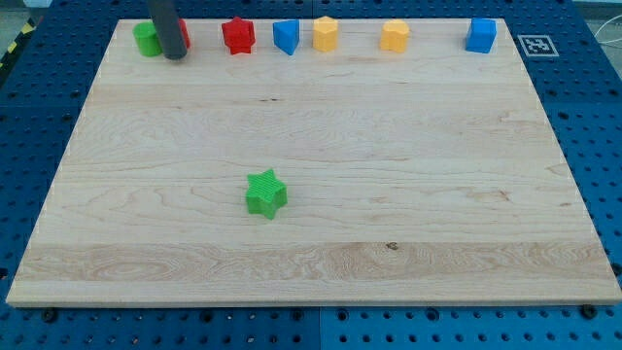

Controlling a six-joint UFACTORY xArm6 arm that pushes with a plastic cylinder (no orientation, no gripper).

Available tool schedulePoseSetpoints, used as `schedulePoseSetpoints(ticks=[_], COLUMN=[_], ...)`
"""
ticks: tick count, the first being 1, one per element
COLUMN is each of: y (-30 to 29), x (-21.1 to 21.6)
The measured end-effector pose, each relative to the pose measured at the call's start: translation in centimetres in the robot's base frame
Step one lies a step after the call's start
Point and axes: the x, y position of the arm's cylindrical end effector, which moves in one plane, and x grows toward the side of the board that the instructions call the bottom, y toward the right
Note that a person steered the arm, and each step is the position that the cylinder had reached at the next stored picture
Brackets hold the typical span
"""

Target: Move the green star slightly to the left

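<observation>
Wooden board (408,175) on blue pegboard (593,107); green star (266,192) mid-board, my tip (176,56) far off; no fingers.

You will find no readable words or numbers here. The only sign is a black-and-white fiducial marker (537,45) just beside the tabletop's (389,165) upper right corner.

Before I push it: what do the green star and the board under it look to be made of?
Green star: probably plastic, matte, with fine ridges on its faces, maybe 3D-printed. Board: pale wood, with visible grain lines and joined strips, smooth finish. My tip is far off, at the view's top left.
</observation>
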Motion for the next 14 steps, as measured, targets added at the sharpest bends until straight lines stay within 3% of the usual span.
schedulePoseSetpoints(ticks=[2,4,6,7,9,14], y=[4.2,4.8,12.8,16.6,15.4,15.1], x=[9.0,20.1,28.6,28.0,23.0,23.6])
